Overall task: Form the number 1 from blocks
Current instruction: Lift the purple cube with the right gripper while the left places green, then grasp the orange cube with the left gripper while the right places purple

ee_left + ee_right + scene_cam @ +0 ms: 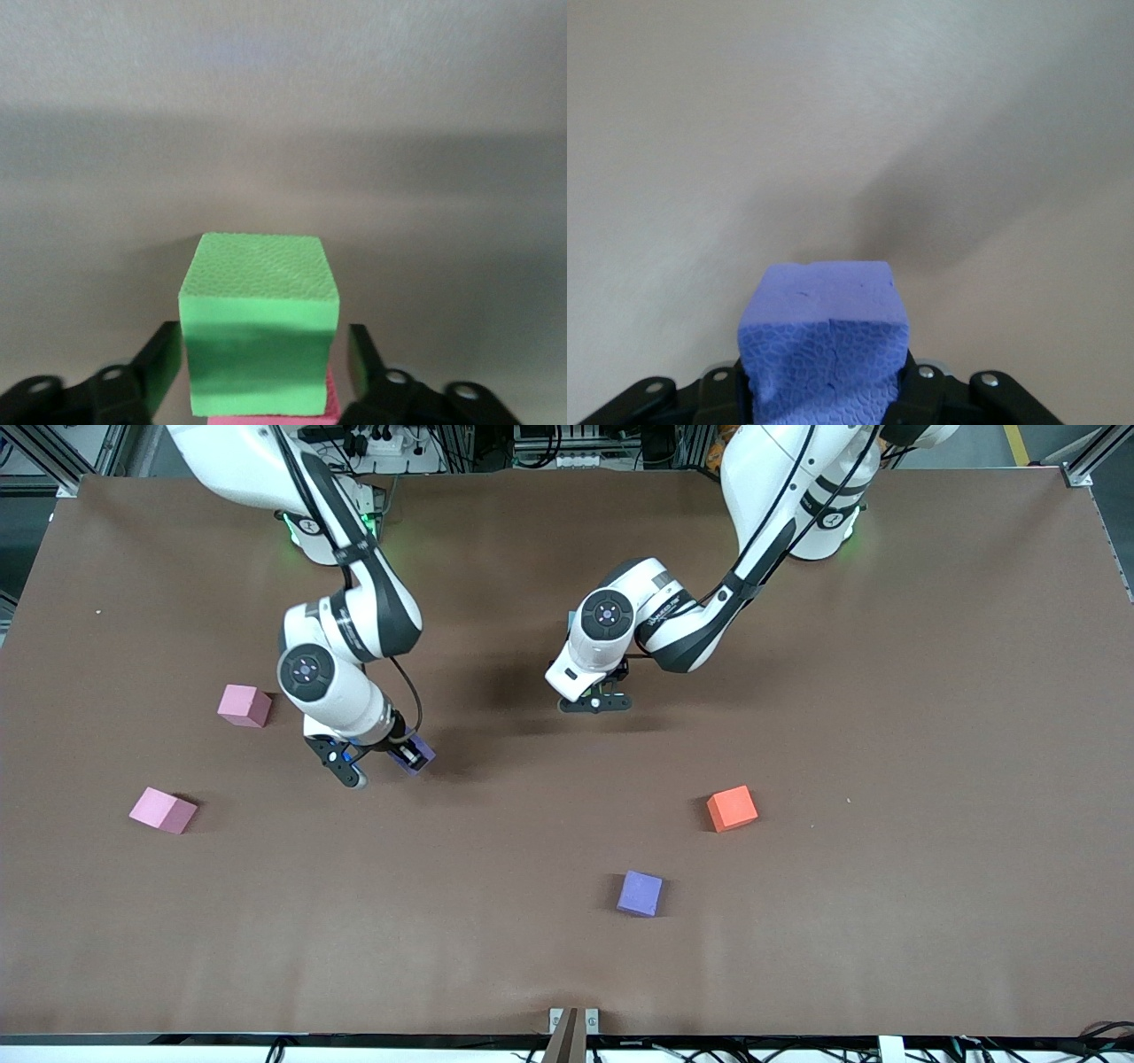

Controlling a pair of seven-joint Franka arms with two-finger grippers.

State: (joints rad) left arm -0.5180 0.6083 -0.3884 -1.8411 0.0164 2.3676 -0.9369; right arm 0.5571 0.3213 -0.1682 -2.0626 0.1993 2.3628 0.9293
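Brown matte tabletop with foam cubes scattered over it.

Right gripper, toward the right arm's end of the table: fingers clamped on a purple foam cube, squeezing its sides in the right wrist view. From the front camera only a corner of that cube shows past the fingers. It is lifted off the table.

Left gripper, low over the middle of the table: fingers stand apart on either side of a green foam cube, a small gap on each side, not gripping. Green cube sits on the table beside a pink or red block; only a sliver of that block shows, colour uncertain. Both are hidden under the arm in the front view.

Loose cubes on the table:
- pink foam cube, just beside the right arm's wrist.
- second pink foam cube, nearer the front camera than the first.
- orange foam cube, toward the left arm's end.
- second purple foam cube, nearest the front camera, near the orange one.
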